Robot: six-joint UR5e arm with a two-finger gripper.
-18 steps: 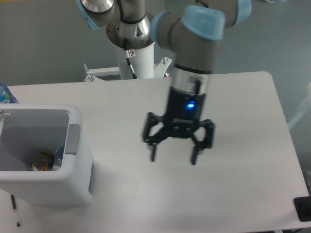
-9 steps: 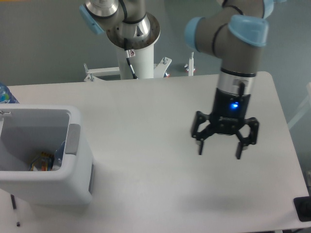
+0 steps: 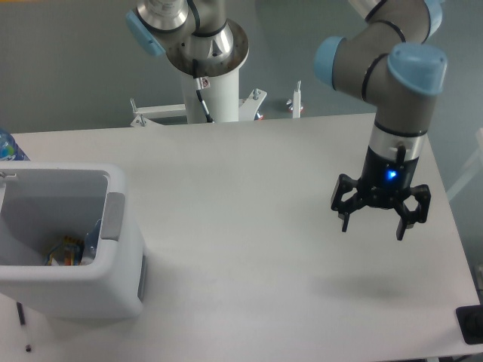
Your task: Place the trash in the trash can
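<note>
The black two-finger gripper (image 3: 373, 228) hangs spread wide and empty over the right side of the white table (image 3: 249, 188), while the pale grey rectangular plastic bin (image 3: 113, 283) sits far off left (something colourful lies inside, bottle unclear).

A white table (image 3: 249, 173) with rounded far corners fills most of the view. At its near left stands the trash can (image 3: 113, 279), a pale bin with a grey handle panel on its right wall. A blue-capped bottle top (image 3: 7, 147) shows at the far left edge, beside the bin.
</note>
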